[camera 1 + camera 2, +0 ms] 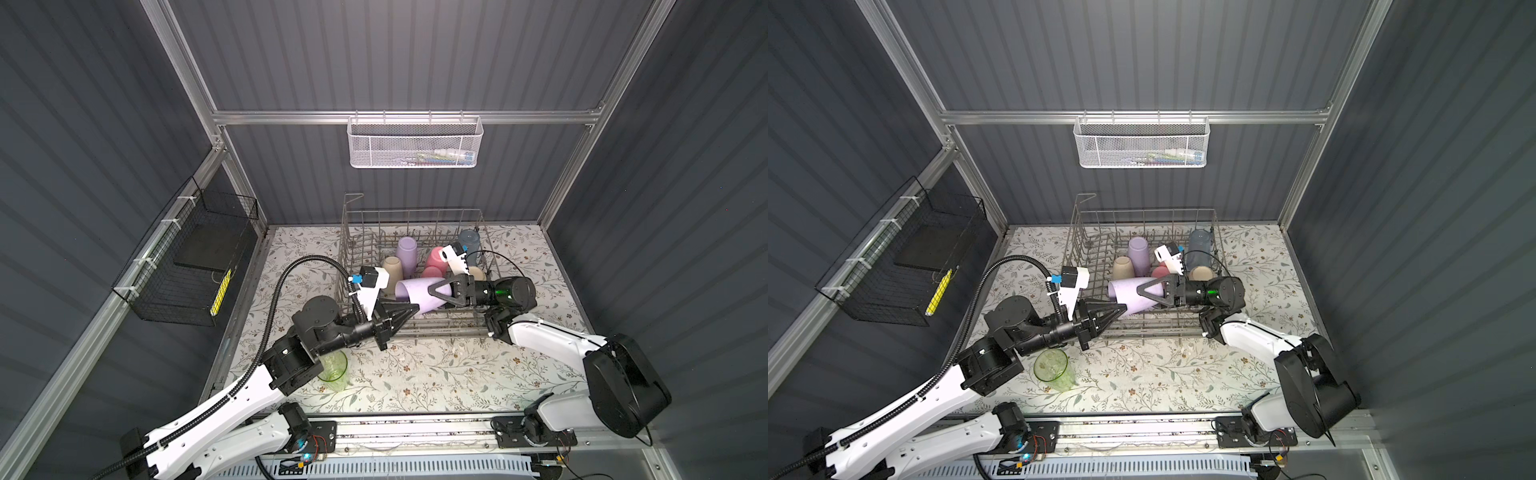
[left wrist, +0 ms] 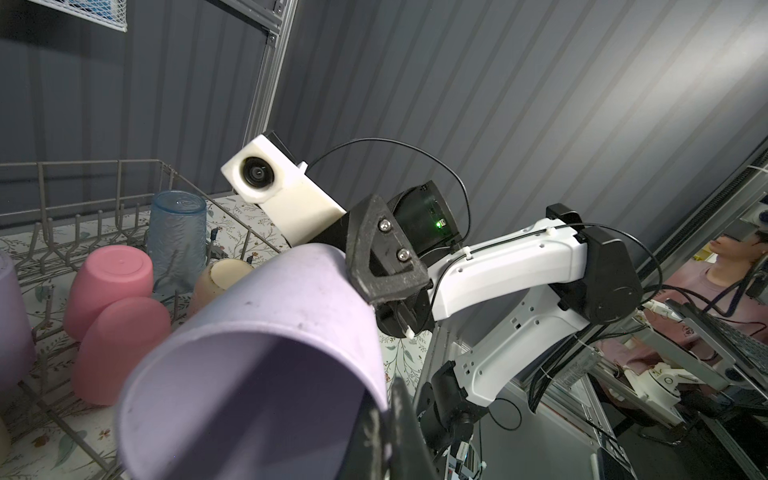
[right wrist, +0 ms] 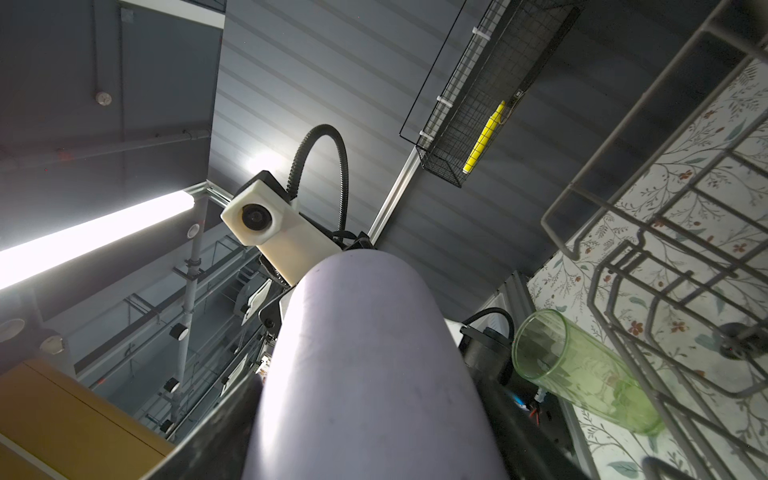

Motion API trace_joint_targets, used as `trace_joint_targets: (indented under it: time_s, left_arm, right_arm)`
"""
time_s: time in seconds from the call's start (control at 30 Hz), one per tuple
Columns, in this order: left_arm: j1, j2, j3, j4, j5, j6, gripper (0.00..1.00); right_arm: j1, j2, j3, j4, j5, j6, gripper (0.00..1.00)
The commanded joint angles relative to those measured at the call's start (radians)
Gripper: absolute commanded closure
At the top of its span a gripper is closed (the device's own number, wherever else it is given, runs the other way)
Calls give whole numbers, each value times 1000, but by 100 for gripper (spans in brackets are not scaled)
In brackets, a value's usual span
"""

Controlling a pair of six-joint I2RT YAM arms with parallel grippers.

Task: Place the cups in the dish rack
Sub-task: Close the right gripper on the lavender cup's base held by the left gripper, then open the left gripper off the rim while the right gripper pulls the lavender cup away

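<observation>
A lilac cup (image 1: 415, 293) (image 1: 1129, 291) hangs on its side over the front of the grey wire dish rack (image 1: 415, 212), mouth toward the left arm. My left gripper (image 1: 415, 309) (image 2: 386, 415) is shut on its rim, one finger inside and one outside. My right gripper (image 1: 436, 297) (image 1: 1148, 297) is closing round the cup's body near its base (image 3: 365, 353). Inside the rack stand a second lilac cup (image 1: 406, 249), two pink cups (image 1: 435, 257), two beige cups (image 1: 392, 268) and a clear blue cup (image 1: 468, 241). A clear green cup (image 1: 334, 370) (image 3: 582, 374) stands on the table beside the left arm.
A white mesh basket (image 1: 415, 143) hangs on the back wall. A black wire basket (image 1: 187, 266) with a yellow marker (image 1: 220, 291) hangs on the left wall. The floral table top (image 1: 436, 374) lies in front of the rack. A person (image 2: 706, 282) sits outside the cell.
</observation>
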Motion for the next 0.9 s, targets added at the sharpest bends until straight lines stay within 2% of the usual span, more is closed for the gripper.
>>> trace_joint_targets:
  time_s: [0.0, 0.1, 0.23, 0.43, 0.57, 0.77, 0.87]
  left_arm:
    - [16, 28, -13, -16, 1, -2, 100]
    - [27, 33, -7, -16, 13, -6, 100]
    - [40, 44, 4, -21, 27, -10, 98]
    - [58, 48, 10, -18, 34, -24, 77]
    - [67, 49, 9, -14, 33, -30, 68]
    - [78, 59, 11, 1, 40, -39, 48]
    - [83, 63, 16, 2, 42, -40, 42]
  right_arm:
    - [17, -13, 12, 58, -27, -2, 34]
    - [18, -15, 4, 57, -20, -8, 49]
    - [14, -18, -8, 58, -2, -17, 57]
    - [-35, -23, -46, 58, 36, -21, 71]
    - [-67, -25, -65, 58, 40, -19, 71]
    - [-137, -17, -97, 58, 43, -9, 72]
    - [-171, -14, -106, 57, 38, -2, 71]
